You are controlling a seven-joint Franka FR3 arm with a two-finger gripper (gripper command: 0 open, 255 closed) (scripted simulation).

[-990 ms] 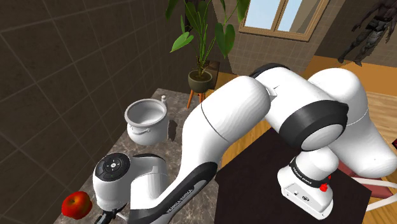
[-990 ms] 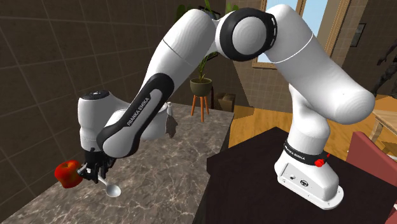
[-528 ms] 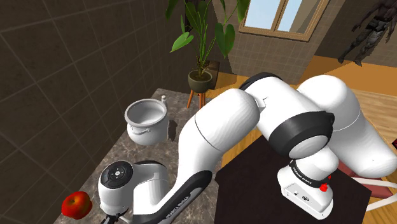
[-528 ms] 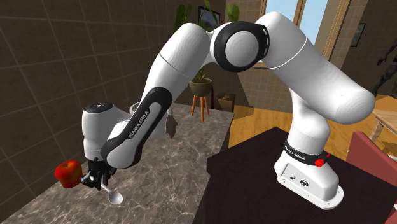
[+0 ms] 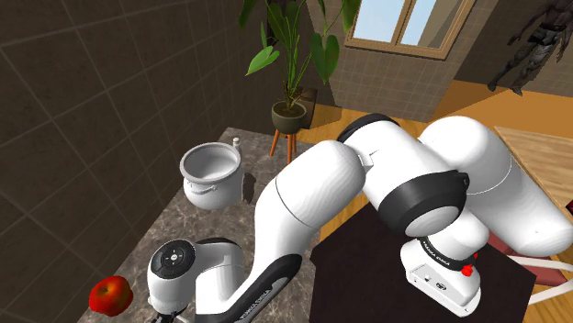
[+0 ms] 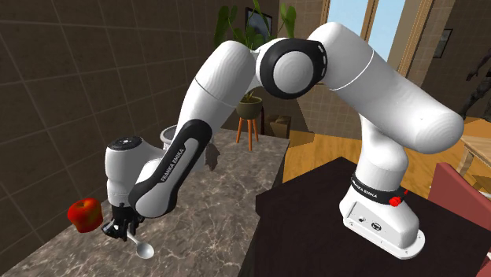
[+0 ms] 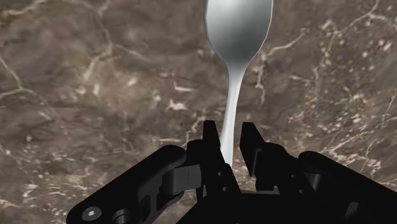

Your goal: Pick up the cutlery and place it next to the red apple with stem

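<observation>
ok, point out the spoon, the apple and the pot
spoon (image 7: 240, 28), wrist view, on its bowl.
apple (image 6: 84, 213), second exterior view, on its red side.
pot (image 5: 209, 193), shoulder view, on its outer wall.

A brown marbled counter (image 5: 165, 220) runs along a dark tiled wall (image 5: 83, 101). In the shoulder view a white pot (image 5: 209, 191) stands on its far part. At 1 o'clock from the pot, a leafy potted plant (image 5: 292, 64) sits on an orange-legged stand. A window (image 5: 404, 23) lies at 2 o'clock.

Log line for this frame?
pincer: shut on spoon | spoon: tilted, bowl low over counter | apple: beside pincer, apart
</observation>
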